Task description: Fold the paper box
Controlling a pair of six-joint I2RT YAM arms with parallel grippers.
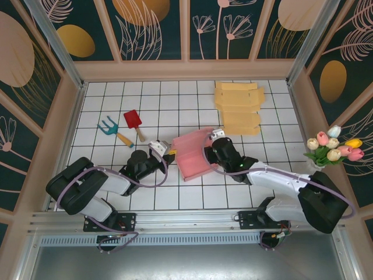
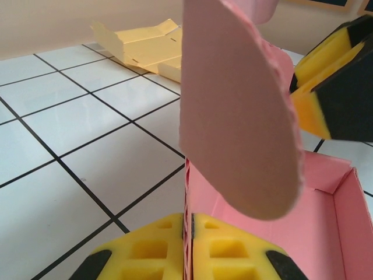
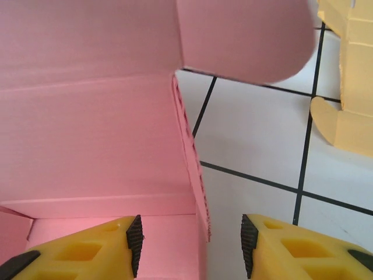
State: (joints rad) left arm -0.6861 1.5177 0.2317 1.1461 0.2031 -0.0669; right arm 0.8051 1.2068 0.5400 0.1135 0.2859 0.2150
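Two arms reach in from the near edge of the tiled table point(image 1: 116, 93) and meet at one pink box point(image 1: 195, 158) in the middle. The left pincer point(image 2: 189, 242), at the box's 9 o'clock, is closed flat on the side wall, one yellow pad on each face. The right pincer point(image 3: 192, 245), at 2 o'clock, is parted wide. The wall's serrated edge stands between its pads, and neither pad grips it. One rounded flap point(image 2: 233, 116) stands upright. Farther off at 10 o'clock lie two garden tools, one red trowel point(image 1: 133, 121) and one blue hand rake point(image 1: 108, 126). At 1 o'clock is one pile of yellow flat boxes point(image 1: 239, 108); I cannot tell how many. At 3 o'clock stands one bunch of tulips point(image 1: 332, 146).
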